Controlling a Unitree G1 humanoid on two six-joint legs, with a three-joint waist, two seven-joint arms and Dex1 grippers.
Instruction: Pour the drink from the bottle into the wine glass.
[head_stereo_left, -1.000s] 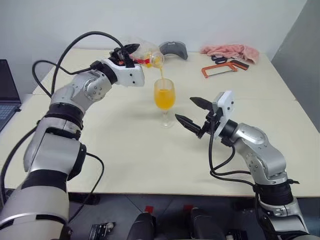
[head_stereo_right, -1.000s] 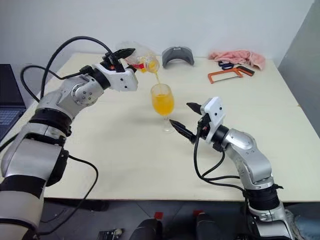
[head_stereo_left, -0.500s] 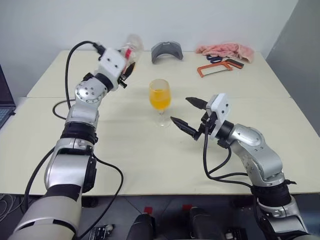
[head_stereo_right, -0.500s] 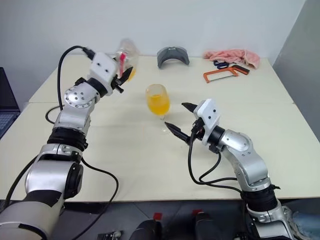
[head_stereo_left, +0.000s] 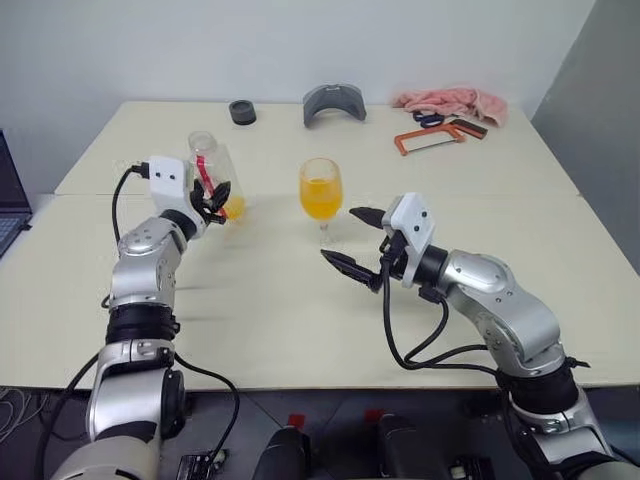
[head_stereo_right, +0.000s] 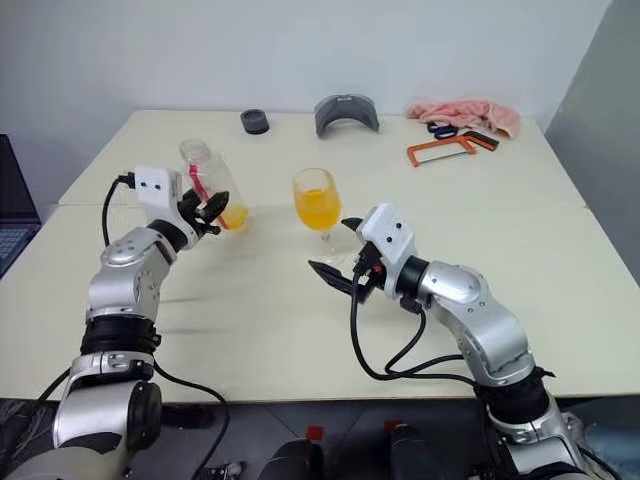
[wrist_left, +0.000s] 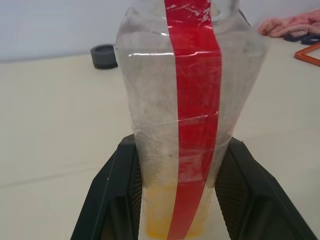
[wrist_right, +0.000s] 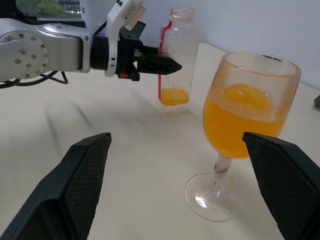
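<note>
The bottle (head_stereo_left: 213, 180) stands upright, mouth up, clamped in left jaws; right jaws apart.

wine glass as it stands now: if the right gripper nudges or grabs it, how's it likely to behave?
Probably top-heavy: the wine glass holds orange drink well up its bowl, above a thin stem and small foot, so a push high up may tip it. Clear glass, likely fragile and slippery. The open right gripper is close beside it; a grip low on the bowl looks safest.

- Bottle (head_stereo_left: 212, 180): clear plastic, red stripe, uncapped, held upright over the table's left, a little orange drink (head_stereo_left: 234, 208) at its bottom.
- Wine glass (head_stereo_left: 320, 195): upright at mid-table, right of the bottle, bowl about half full of orange drink.
</note>
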